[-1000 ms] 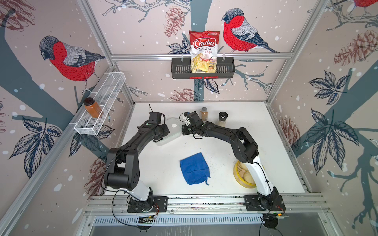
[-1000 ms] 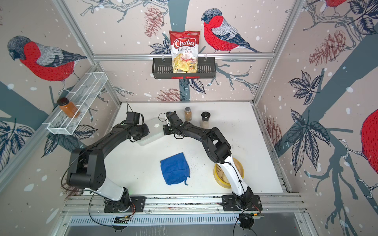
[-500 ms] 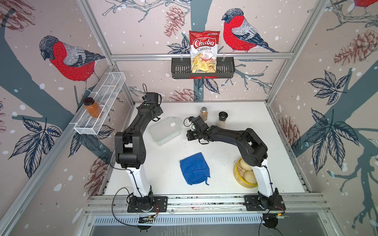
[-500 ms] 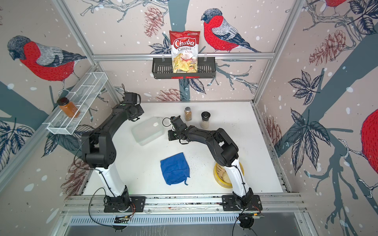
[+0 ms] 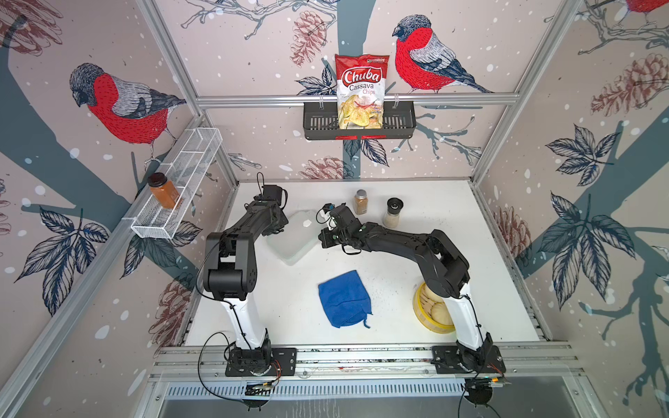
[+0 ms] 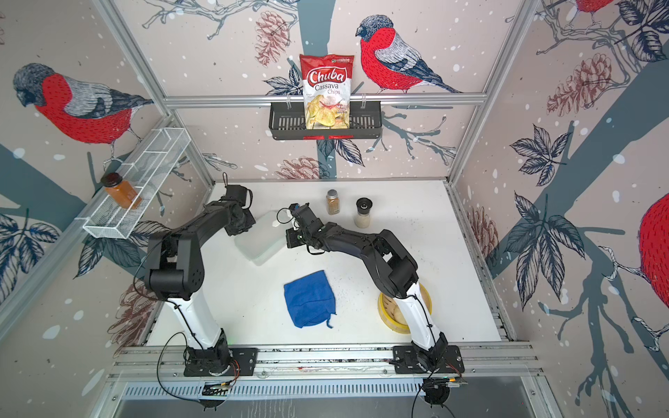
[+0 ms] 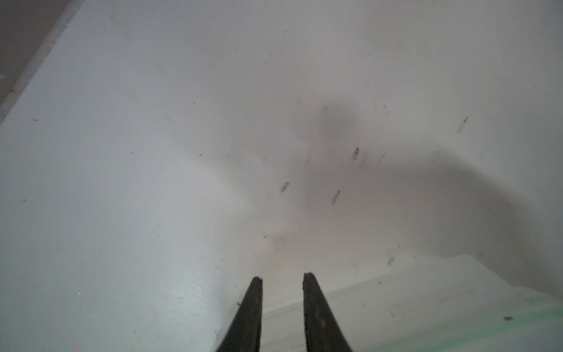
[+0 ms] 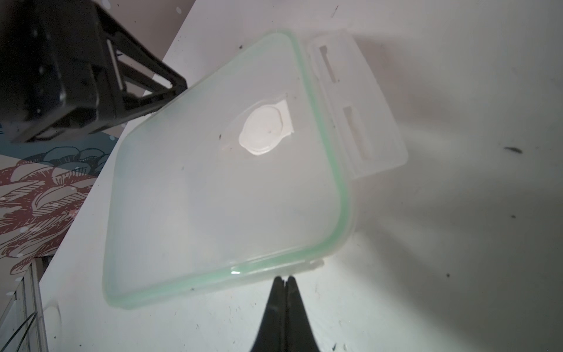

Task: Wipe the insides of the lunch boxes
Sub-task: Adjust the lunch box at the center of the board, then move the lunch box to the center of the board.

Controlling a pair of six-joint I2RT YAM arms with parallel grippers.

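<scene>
Surface point(image 5: 289, 307): white, flecked with dark crumbs, walled by bird-print panels.
Lunch box point(image 8: 225, 170): clear, with a pale green rim, white spot and clip flap; lies flat at the rear left of the surface, between both arms.
Right pincer point(image 8: 285, 279): pressed together, empty, tips just beside the rim.
Left pincer point(image 7: 282, 279): slightly spread, empty, by the box's far corner.
Blue cloth point(image 5: 344, 300): well apart, unheld.
Risk: unpinned, the light box would likely skate under a wipe or nudge.
Writing: "Chuba Cassava Chips" on the bag point(image 5: 361, 92).

A chips bag point(image 5: 361, 92) stands in the black wall basket point(image 5: 398, 125), a spice jar point(image 5: 361, 202) beside a grinder point(image 5: 393, 212) on the table point(image 5: 434, 195), an orange jar point(image 5: 164, 190) on the wire shelf point(image 5: 188, 170)
</scene>
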